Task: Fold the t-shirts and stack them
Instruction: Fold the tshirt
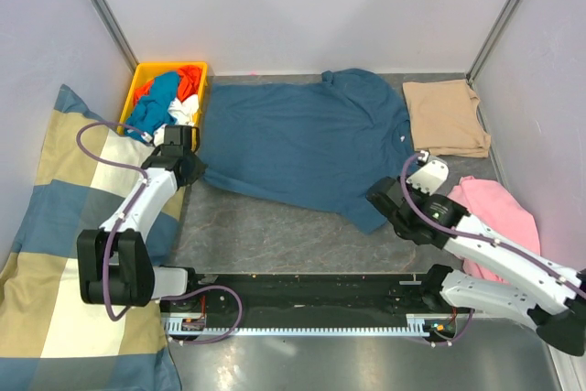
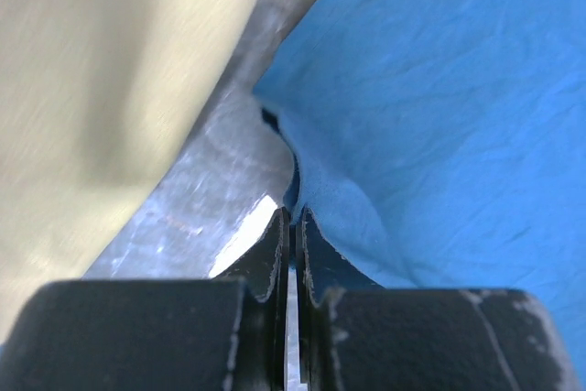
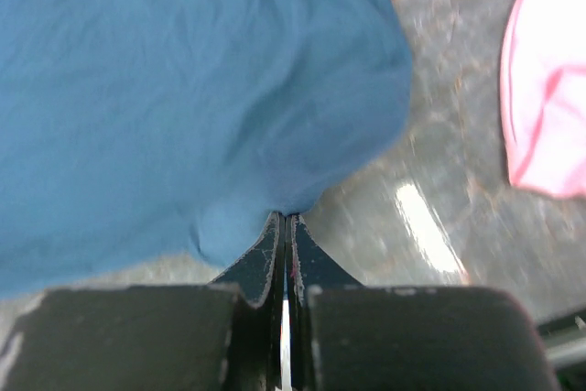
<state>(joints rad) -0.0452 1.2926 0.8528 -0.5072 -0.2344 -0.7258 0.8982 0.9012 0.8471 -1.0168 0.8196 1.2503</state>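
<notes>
Item: teal shirt point(image 1: 302, 139), spread flat, mid-tabletop point(image 1: 275, 235). Soft, light, limp; likely sags unless held at 2 corners. Grip: left hand point(image 1: 189, 169) clenched on the near hem corner, right hand on the near shoulder/sleeve.

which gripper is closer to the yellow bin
Left. The left gripper, jaws shut on the teal shirt's near-left corner, sits just on the near side of the bin. The right gripper pinches the shirt's near-right corner, across the table from the bin.
</notes>
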